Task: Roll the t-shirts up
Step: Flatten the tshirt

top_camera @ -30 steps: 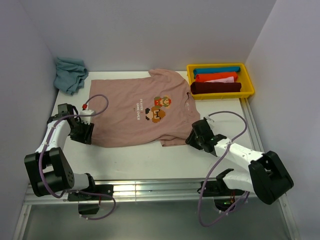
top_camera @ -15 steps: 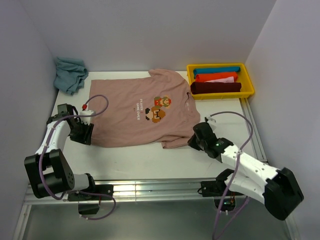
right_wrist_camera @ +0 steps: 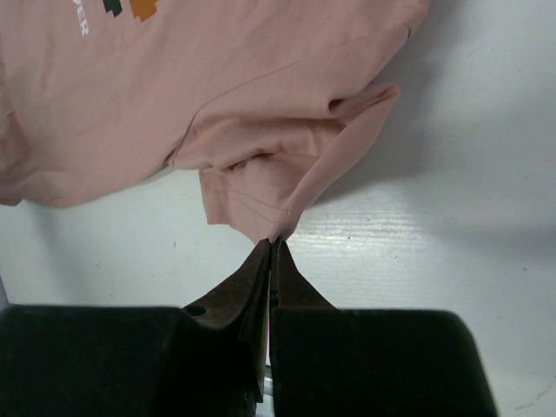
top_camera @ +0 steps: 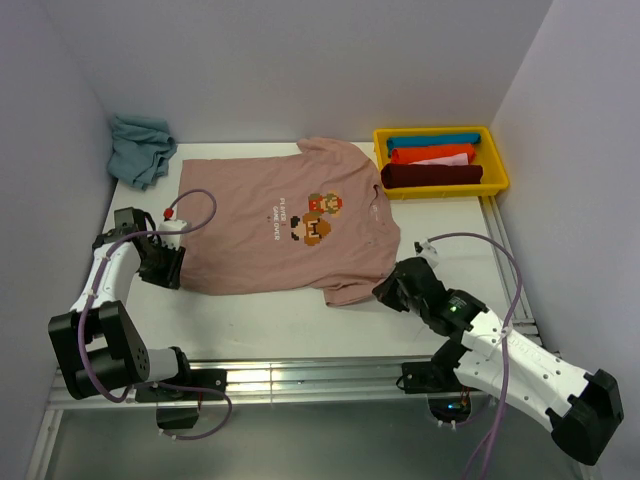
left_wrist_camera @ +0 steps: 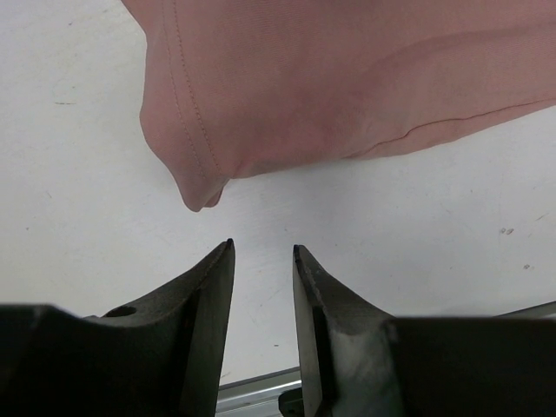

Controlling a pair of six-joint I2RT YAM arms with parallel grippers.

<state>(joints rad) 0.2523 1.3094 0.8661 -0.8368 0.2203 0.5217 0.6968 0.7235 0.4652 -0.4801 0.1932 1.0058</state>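
Observation:
A dusty pink t-shirt (top_camera: 280, 225) with an orange-and-white chest print lies flat across the middle of the table. My right gripper (top_camera: 385, 292) is at its near right corner. In the right wrist view its jaws are shut (right_wrist_camera: 274, 241) and pinch the tip of that corner, so the pink fabric (right_wrist_camera: 261, 165) bunches into folds in front of them. My left gripper (top_camera: 172, 268) stands at the shirt's near left corner. Seen from the left wrist it is open (left_wrist_camera: 262, 248), with bare table between its fingers and the shirt's corner (left_wrist_camera: 198, 201) just beyond the tips, apart from them.
A yellow bin (top_camera: 500, 172) at the back right holds several rolled shirts, among them blue (top_camera: 433, 141), orange (top_camera: 430, 154) and dark red (top_camera: 430, 176). A crumpled blue-grey tee (top_camera: 140, 148) lies at the back left. Walls stand on three sides; a metal rail (top_camera: 300, 375) runs along the near edge.
My right gripper has shut on the shirt's near right corner and drawn back toward the near edge, pulling the corner along. My left gripper has narrowed a little, staying in place.

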